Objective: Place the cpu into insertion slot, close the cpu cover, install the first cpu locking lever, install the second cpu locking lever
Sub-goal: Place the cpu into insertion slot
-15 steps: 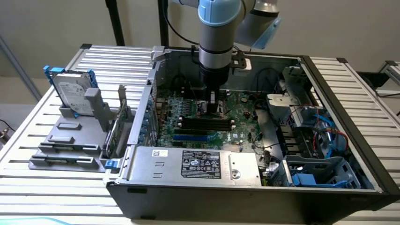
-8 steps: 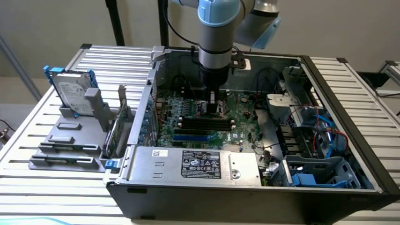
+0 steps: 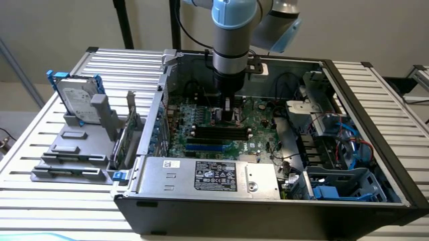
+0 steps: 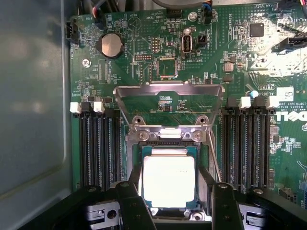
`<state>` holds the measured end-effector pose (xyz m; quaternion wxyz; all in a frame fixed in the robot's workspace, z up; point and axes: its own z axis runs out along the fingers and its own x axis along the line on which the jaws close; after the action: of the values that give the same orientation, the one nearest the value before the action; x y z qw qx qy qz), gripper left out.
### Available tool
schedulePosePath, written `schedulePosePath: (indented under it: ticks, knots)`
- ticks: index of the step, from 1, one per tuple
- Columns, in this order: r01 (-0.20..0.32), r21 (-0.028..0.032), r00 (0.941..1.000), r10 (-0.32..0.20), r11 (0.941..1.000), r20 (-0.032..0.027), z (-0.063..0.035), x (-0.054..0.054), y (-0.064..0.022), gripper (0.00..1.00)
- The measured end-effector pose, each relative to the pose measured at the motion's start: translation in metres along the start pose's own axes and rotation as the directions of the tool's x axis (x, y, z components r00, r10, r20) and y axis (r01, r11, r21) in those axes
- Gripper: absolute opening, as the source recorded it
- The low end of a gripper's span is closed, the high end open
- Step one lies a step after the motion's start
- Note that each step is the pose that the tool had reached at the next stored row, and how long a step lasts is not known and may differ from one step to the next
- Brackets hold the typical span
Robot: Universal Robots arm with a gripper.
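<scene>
Inside the open case [image 3: 268, 211], the exterior view has the gripper [image 3: 228, 111] low over the motherboard [image 3: 258, 123]. From the wrist, its fingers [image 4: 130, 199] pinch the cpu [image 4: 169, 181] by opposite edges over the insertion slot [image 4: 163, 143], cpu cover [image 4: 168, 88] flipped up; it looks light, stiff, fragile, so edges only

- My exterior camera sits high on the near side, looking down into the open black metal computer case [image 3: 268, 216] from mid-range.
- My wrist camera faces straight down, close above the small square black insertion slot [image 4: 163, 143].
- Both share the surrounding green circuit board [image 3: 264, 125].
</scene>
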<state>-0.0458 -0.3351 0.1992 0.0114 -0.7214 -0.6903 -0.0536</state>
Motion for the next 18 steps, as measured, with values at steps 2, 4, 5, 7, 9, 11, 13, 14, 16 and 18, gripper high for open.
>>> schedulePosePath:
  ticks: [2, 4, 5, 7, 9, 11, 13, 14, 16, 18]
  knots:
    - [0.0, -0.0001, 1.0, 0.0, 1.0, 0.0011, 0.0006, 0.0002, -0.0001, 0.54]
    - [0.0, -0.0002, 1.0, 0.0, 1.0, 0.0024, 0.0011, 0.0004, -0.0001, 0.54]
    - [0.0, -0.0001, 1.0, 0.0, 1.0, 0.0032, 0.0013, 0.0004, -0.0001, 0.54]
    - [0.0, -0.0002, 1.0, 0.0, 1.0, 0.0045, 0.0015, 0.0005, -0.0002, 0.54]
    - [0.0, -0.0003, 1.0, 0.0, 1.0, 0.0061, 0.0016, 0.0006, -0.0002, 0.54]
    - [0.0, -0.0005, 1.0, 0.0, 1.0, 0.0082, 0.0017, 0.0006, -0.0002, 0.54]
    - [0.001, -0.0006, 0.9999, -0.001, 1.0, 0.0106, 0.0016, 0.0006, -0.0002, 0.54]
    - [0.001, -0.0005, 0.9999, -0.001, 1.0, 0.0116, 0.0016, 0.0006, -0.0002, 0.54]
    - [0.001, -0.0007, 0.9999, -0.001, 1.0, 0.0134, 0.0017, 0.0006, -0.0002, 0.54]
    - [0.001, -0.0007, 0.9999, -0.001, 1.0, 0.0143, 0.0016, 0.0006, -0.0002, 0.54]
